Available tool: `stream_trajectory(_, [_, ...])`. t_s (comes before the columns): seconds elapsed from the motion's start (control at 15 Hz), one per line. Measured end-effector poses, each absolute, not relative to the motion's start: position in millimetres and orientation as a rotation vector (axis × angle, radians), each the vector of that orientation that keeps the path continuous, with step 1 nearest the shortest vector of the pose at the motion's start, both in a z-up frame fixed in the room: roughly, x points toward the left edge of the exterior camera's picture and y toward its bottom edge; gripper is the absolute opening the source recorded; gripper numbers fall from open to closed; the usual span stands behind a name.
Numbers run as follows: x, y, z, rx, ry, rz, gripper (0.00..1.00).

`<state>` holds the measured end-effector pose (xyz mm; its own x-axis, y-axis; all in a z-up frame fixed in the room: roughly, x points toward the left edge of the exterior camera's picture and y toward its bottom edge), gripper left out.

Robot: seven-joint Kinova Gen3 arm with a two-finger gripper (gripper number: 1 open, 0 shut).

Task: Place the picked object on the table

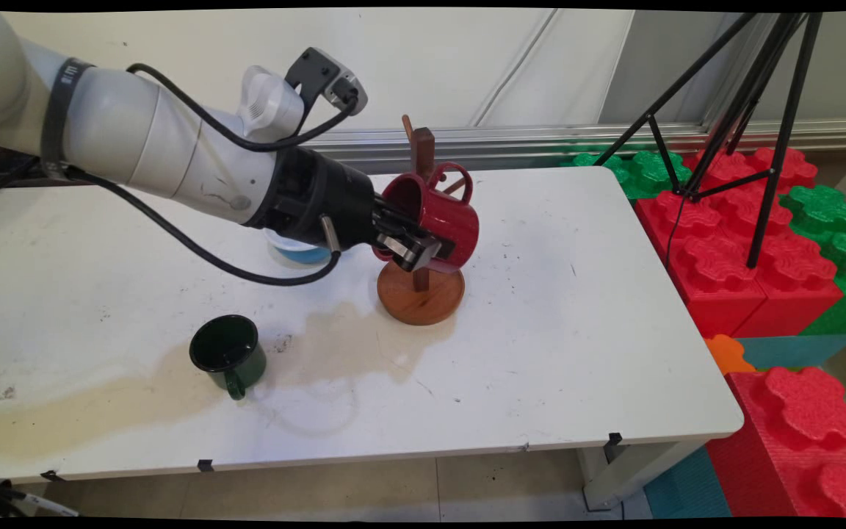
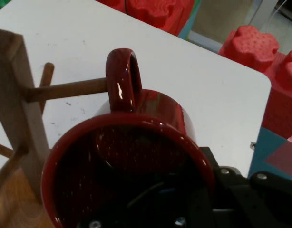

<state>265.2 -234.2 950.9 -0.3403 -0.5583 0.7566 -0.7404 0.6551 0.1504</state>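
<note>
**Red mug held at the wooden mug tree**

Near the middle of the table (image 1: pixel 577 308), a bit toward the back edge, the black gripper (image 1: pixel 412 246) holds a red mug (image 1: pixel 441 213). It has closed on the mug's rim, with one finger inside the mug and one outside. The mug is tipped on its side, so its open mouth faces the arm. It is up in the air, right against the wooden mug tree (image 1: pixel 421 283).

From the hand view, the mug's handle (image 2: pixel 123 78) points up, and a wooden peg (image 2: pixel 65 89) of the tree reaches to the handle. I cannot tell if the peg goes through the loop or only touches it. The tree's post (image 2: pixel 15 109) stands upright on the left of that view, with more pegs lower down.

The tree has a round wooden base (image 1: pixel 423 297) that sits flat on the table.

Closer to the front edge and to the left, well apart from the tree, a dark green mug (image 1: pixel 228 356) stands upright with its handle toward the front. A brownish shadow (image 1: pixel 349 342) spreads over the table between the green mug and the tree.

Behind the arm, a light blue bowl (image 1: pixel 302 253) peeks out, mostly hidden.

Off the right side of the table are big red and green foam blocks (image 1: pixel 746 242) and a black tripod (image 1: pixel 753 110)
</note>
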Motion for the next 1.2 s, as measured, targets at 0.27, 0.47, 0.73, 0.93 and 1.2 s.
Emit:
stream_trajectory(0.27, [259,-227,960,0.990,-2.035,0.282,0.00])
stream_trajectory(0.47, [256,-215,971,0.966,-2.050,0.266,0.00])
stream_trajectory(0.73, [262,-201,983,0.939,-2.106,0.263,0.00])
stream_trajectory(0.93, [277,-194,994,0.934,-2.165,0.283,0.00])
stream_trajectory(1.2, [303,-189,1007,0.970,-2.248,0.320,0.00])
